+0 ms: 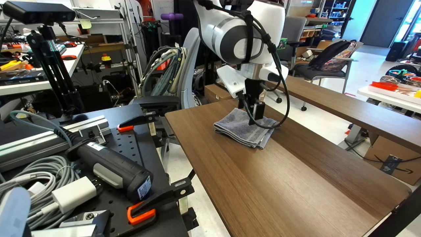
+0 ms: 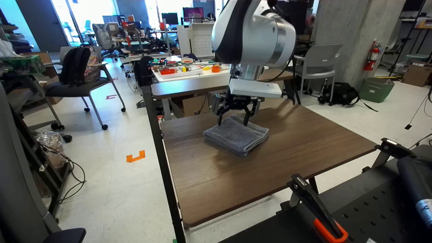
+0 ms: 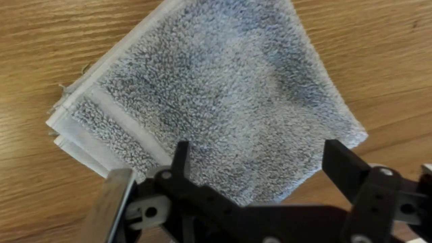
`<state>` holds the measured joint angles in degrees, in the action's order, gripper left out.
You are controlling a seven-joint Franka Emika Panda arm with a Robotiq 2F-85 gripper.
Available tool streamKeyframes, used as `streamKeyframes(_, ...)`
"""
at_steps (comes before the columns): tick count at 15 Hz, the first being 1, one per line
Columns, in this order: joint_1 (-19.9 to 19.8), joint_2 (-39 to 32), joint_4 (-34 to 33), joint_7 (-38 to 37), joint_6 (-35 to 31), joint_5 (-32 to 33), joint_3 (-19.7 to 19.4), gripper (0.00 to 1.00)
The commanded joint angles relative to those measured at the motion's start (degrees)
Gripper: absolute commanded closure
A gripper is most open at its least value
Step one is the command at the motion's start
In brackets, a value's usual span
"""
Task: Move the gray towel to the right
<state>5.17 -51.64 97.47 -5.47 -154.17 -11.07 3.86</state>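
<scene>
Gray towel [image 2: 236,136] on brown table [image 2: 209,182]; parted claw [image 2: 233,124] above; black bench [image 2: 378,216] alongside.

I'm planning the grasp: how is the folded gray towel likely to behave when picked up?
The gray towel will probably flop, being folded cloth with layered edges. It may partly unfold if only the top layer is pinched, since layers sit offset at one corner. Its fuzzy pile should resist slipping.

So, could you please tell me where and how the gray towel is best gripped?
From above, I'd pinch the gray towel near the corner closest to the open gripper: the towel lies flat on the table, so its low folds offer little side to grasp.
</scene>
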Motion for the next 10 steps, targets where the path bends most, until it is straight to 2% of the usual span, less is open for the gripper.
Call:
streamKeyframes(1, 1.57, -5.08, -6.47, -3.09, 1.84, 2.6, -2.43, 0.0)
streamKeyframes(5, 1.78, -7.35, -8.72, -4.17, 2.9, 4.13, -4.0, 0.0)
streamKeyframes(10, 1.4, -8.7, -11.25, -5.83, 7.49, 6.06, -6.98, 0.0)
